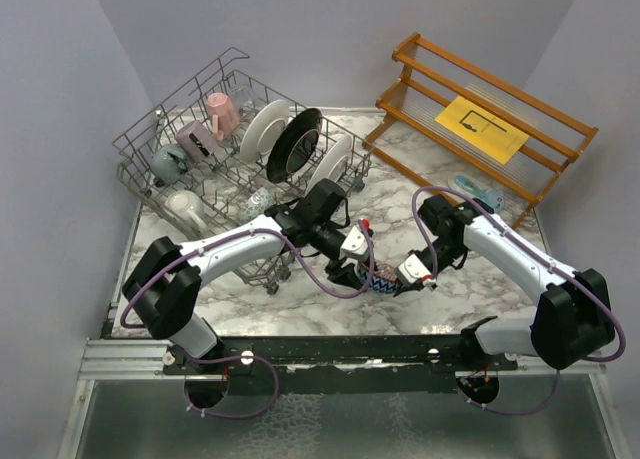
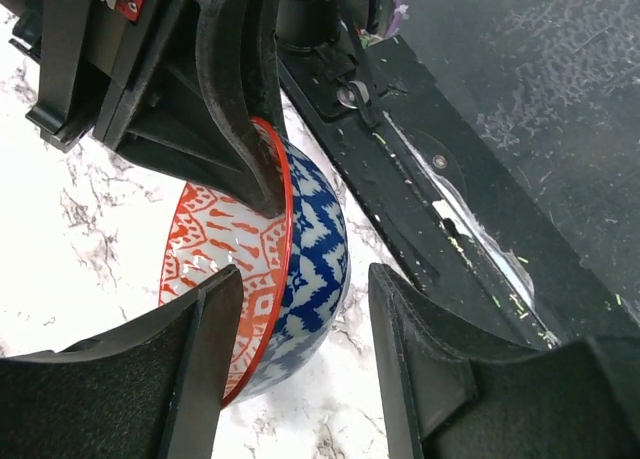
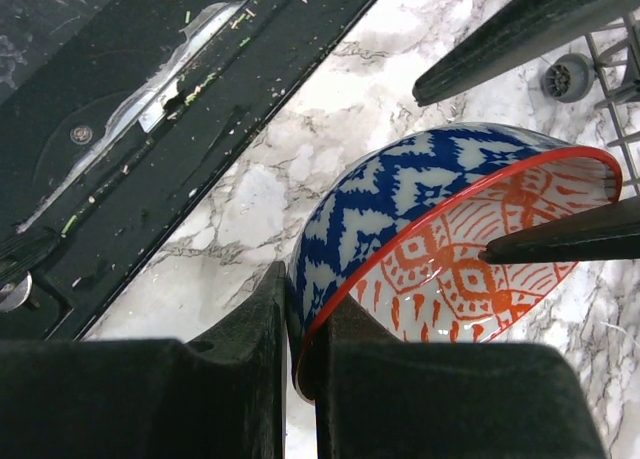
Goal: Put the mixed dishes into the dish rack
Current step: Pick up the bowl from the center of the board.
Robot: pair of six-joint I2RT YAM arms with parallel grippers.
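Right gripper (image 3: 300, 314): its 2 fingers (image 3: 250, 324) are closed on the red rim of the patterned bowl (image 3: 400, 204), 1 pad on the blue outer wall and 1 on the red-figured inner face. Left gripper (image 2: 305, 279): its 2 fingers (image 2: 205, 349) straddle the opposite side of the rim, 1 inside the bowl against the inner face and 1 outside. A gap shows between the outer pad and the blue wall, so these jaws stand open around the wall rather than clamped.

The bowl is tipped on edge, mouth sideways, between the 2 grippers over the marble table (image 1: 300, 314). Whether it touches the surface cannot be told. It lies just off the near right corner of the dish rack (image 1: 150, 144).

The rack holds 4 mugs along its left side: pink (image 1: 222, 114), mauve (image 1: 195, 139), grey-teal (image 1: 168, 162) and cream (image 1: 185, 207). A white plate (image 1: 265, 129), a black-rimmed plate (image 1: 295, 144) and a second white plate (image 1: 330, 164) stand upright in the tines. A wooden shelf (image 1: 560, 129) stands at far right.
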